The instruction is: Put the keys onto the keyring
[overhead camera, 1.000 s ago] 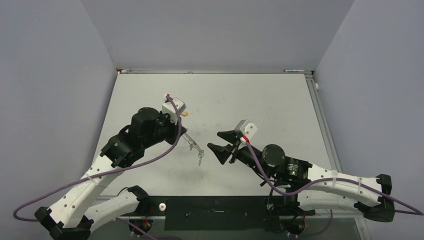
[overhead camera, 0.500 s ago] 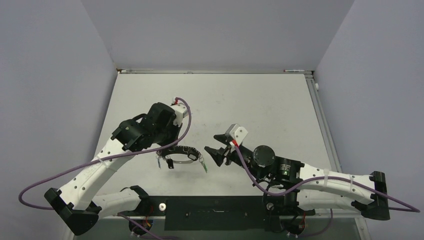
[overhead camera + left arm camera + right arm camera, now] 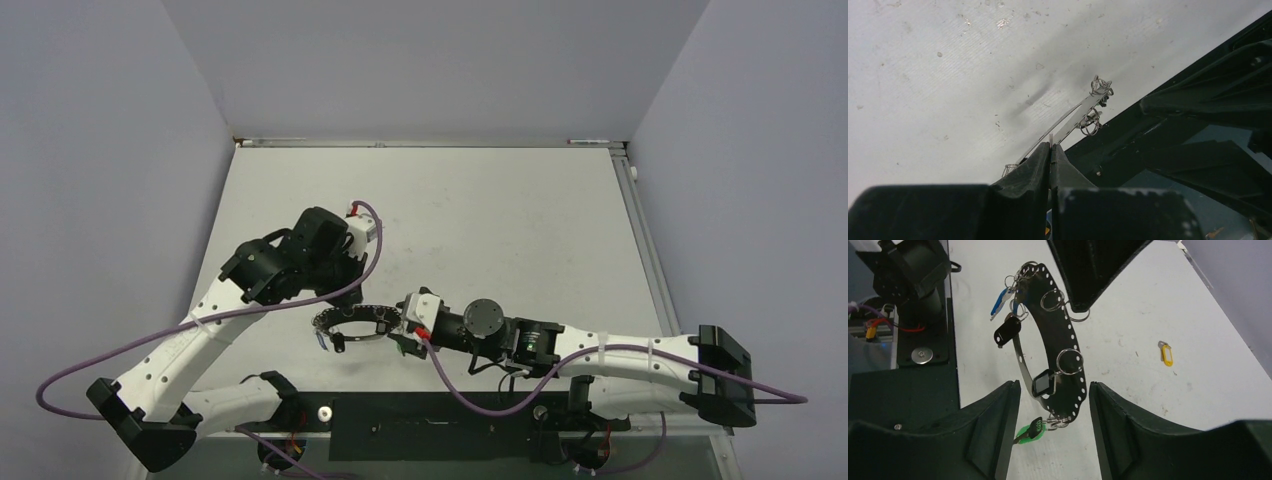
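Your keyring (image 3: pixel 1066 330), a perforated silvery metal band bent into a loop, hangs in the air above the near middle of the tabletop (image 3: pixel 500 220), between your two arms. It carries small split rings (image 3: pixel 1069 360) along its edge. From these dangle a blue key (image 3: pixel 999 300) and a black key (image 3: pixel 1007 331) near the top of the loop in the right wrist view. Lower down are a dark square tag (image 3: pixel 1043 383) and, at the very bottom, a green key (image 3: pixel 1028 432). One yellow tag (image 3: pixel 1166 354) is off the ring, lying flat on the tabletop well to the far side. Your left pincer (image 3: pixel 1051 149) is clamped tight on a small split ring at the edge of the band, its two black fingers pressed together with only the metal between them. It holds the loop from the upper end. Your right pincer (image 3: pixel 1054 420) stands about half spread, one finger on each side of the loop's lower part. The dark square tag and the green key sit between its jaws. A sliver of white tabletop shows between the band and each finger, so it grips nothing.
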You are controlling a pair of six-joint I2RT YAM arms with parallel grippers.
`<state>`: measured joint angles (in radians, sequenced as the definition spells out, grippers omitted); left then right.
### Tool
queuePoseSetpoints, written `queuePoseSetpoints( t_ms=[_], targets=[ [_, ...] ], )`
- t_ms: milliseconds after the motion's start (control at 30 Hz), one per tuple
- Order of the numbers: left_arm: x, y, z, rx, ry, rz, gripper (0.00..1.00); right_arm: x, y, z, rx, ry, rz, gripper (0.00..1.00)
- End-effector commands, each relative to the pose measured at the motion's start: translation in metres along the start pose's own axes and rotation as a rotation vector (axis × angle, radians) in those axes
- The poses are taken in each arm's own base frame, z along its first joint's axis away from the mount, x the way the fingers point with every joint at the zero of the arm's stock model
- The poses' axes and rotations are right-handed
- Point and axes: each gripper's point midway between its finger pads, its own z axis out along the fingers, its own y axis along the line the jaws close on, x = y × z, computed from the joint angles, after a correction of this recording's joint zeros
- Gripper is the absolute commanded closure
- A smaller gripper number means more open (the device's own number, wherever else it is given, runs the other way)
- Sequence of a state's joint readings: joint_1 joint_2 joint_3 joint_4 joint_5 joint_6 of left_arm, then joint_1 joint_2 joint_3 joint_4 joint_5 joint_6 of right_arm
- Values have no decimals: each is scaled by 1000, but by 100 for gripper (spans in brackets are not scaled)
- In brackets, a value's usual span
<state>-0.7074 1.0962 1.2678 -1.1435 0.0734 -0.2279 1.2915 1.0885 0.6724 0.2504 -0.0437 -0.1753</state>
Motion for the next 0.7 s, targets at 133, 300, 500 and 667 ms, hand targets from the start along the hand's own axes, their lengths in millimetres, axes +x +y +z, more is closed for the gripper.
queuePoseSetpoints(
  t_ms=[133, 300, 500, 667],
  targets=[
    [-7, -16, -16, 87, -63, 17, 100, -37, 0, 20, -87, -32, -28, 39],
    [-7, -21, -15, 113, -55, 17, 100, -41, 1, 23, -103, -62, -27, 11],
    [-9, -30, -19, 163, -63, 17, 100, -39, 1, 27, -100, -82, -35, 21],
    [-10, -30, -22, 165, -72, 21, 100, -37, -4, 32, -90, -114, -18, 29]
  ],
)
